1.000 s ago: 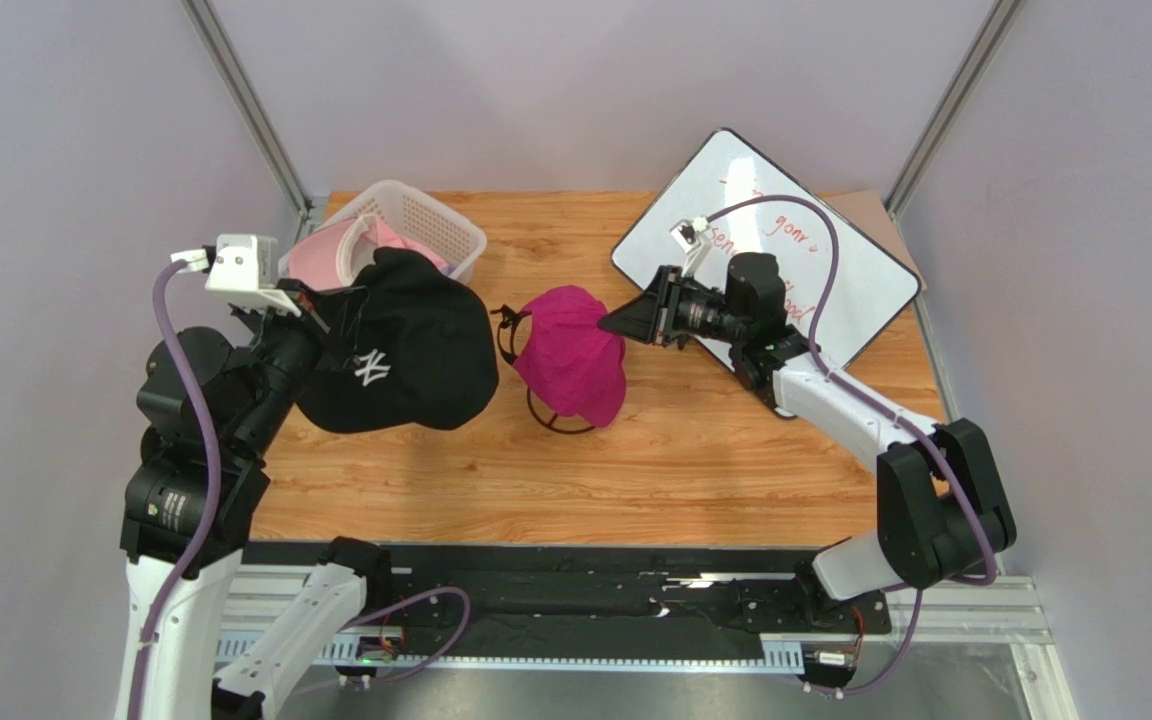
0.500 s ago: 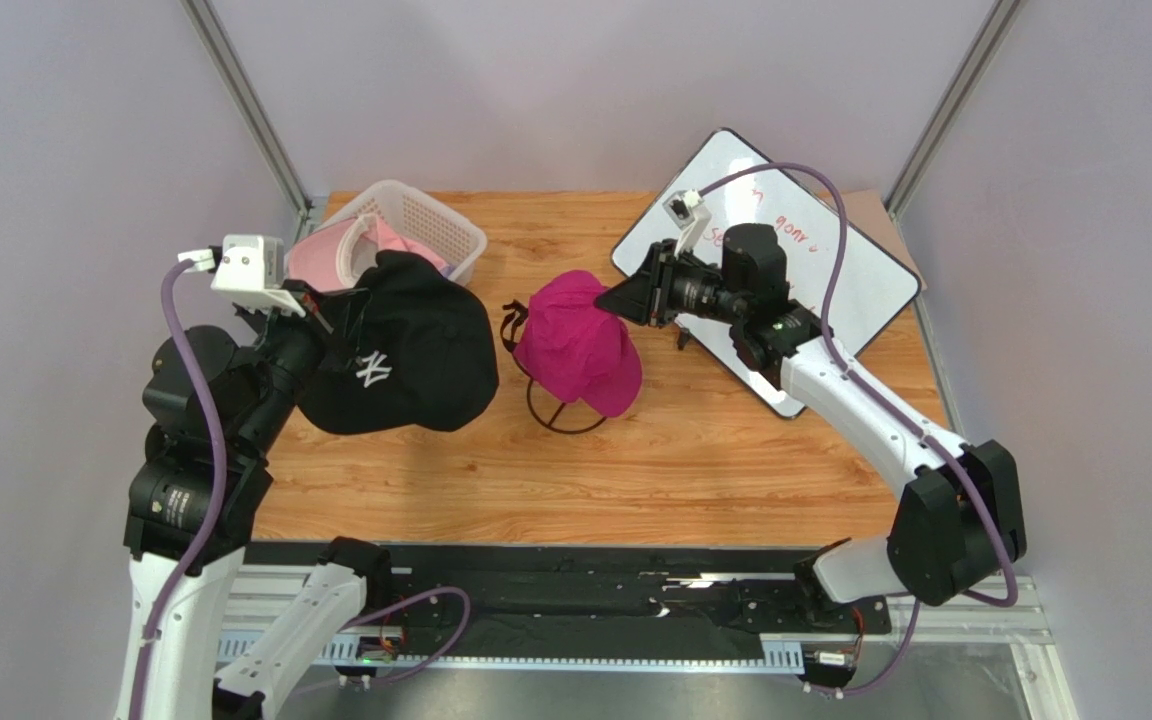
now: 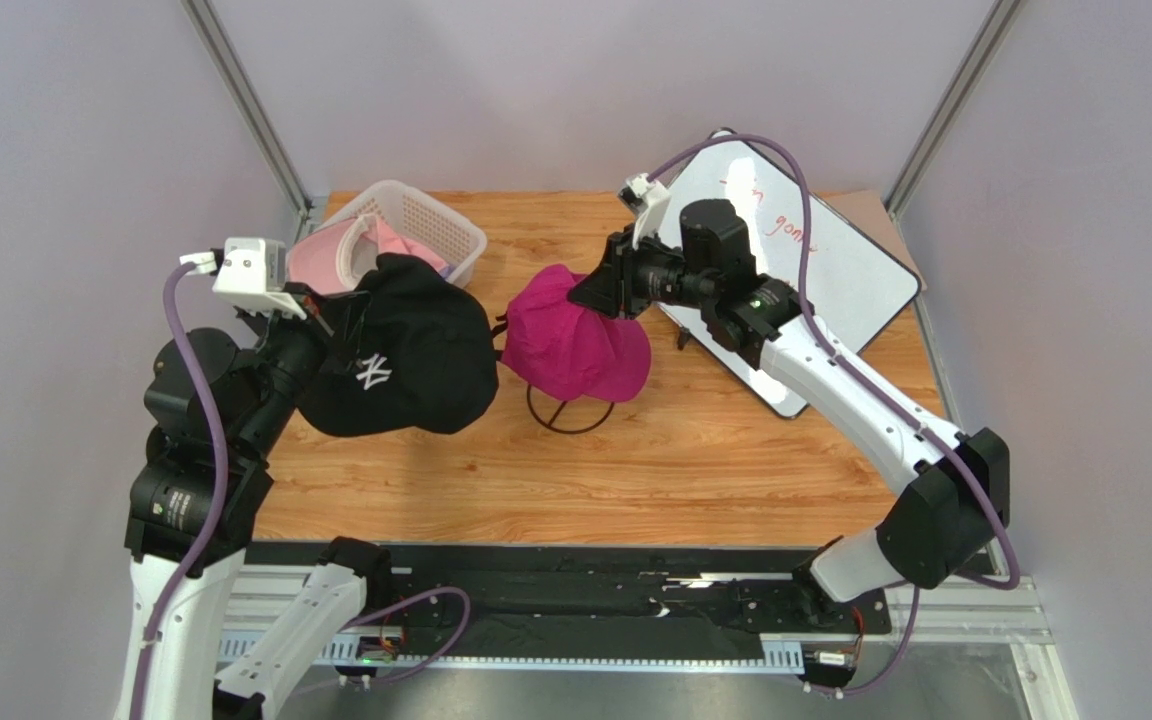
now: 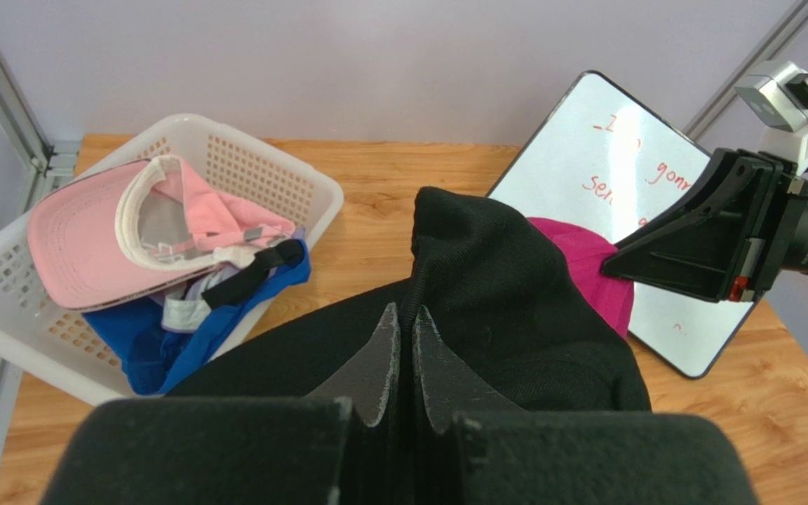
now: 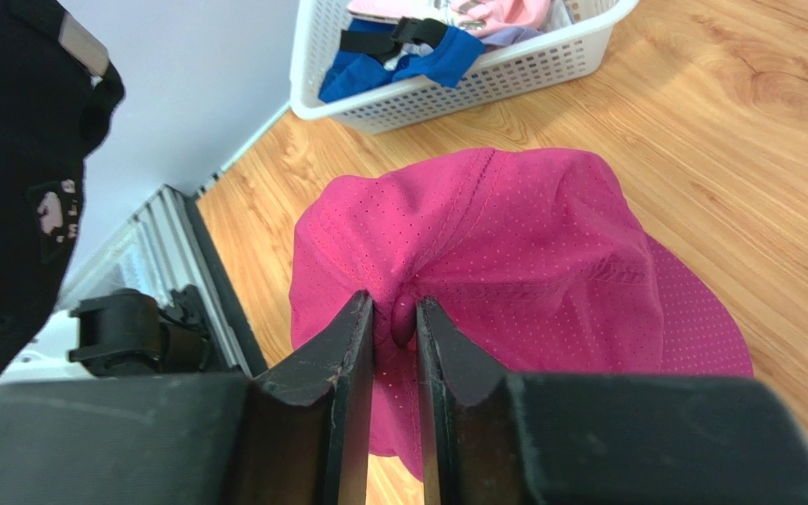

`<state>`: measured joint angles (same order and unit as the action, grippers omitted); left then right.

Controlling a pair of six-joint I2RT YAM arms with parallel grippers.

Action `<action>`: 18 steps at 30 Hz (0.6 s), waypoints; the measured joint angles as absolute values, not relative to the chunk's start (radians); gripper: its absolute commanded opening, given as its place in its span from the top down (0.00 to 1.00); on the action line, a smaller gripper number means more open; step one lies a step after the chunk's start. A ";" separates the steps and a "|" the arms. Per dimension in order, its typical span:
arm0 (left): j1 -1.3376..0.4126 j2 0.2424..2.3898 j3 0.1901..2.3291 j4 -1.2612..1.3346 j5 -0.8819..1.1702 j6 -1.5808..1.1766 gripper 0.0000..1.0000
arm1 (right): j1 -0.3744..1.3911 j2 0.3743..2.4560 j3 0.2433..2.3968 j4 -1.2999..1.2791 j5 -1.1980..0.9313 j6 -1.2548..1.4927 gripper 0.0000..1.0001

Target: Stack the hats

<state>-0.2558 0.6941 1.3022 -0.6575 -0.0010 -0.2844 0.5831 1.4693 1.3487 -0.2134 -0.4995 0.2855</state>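
The right gripper (image 5: pixel 392 316) pinches a fold at the crown of the magenta cap (image 5: pixel 524 226), its jaws narrow on the fabric. The cap hangs in the air above the wire stand (image 3: pixel 567 420) at mid-table. The left gripper (image 4: pixel 398 331) is closed on the black cap (image 3: pixel 409 353), held just beside, near the basket (image 3: pixel 447 225). It seems the first cap is still being carried; next the right gripper must lower it, release and clear away, so the black cap can go on top.

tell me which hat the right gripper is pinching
The magenta cap, its crown pinched by the right gripper. The black NY cap is in the left gripper; the pink cap and blue cap lie in the white basket.
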 measured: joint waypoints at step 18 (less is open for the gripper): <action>-0.256 0.673 1.238 -0.662 -0.001 -0.287 1.00 | 0.744 1.644 1.638 -0.498 -0.312 0.074 0.76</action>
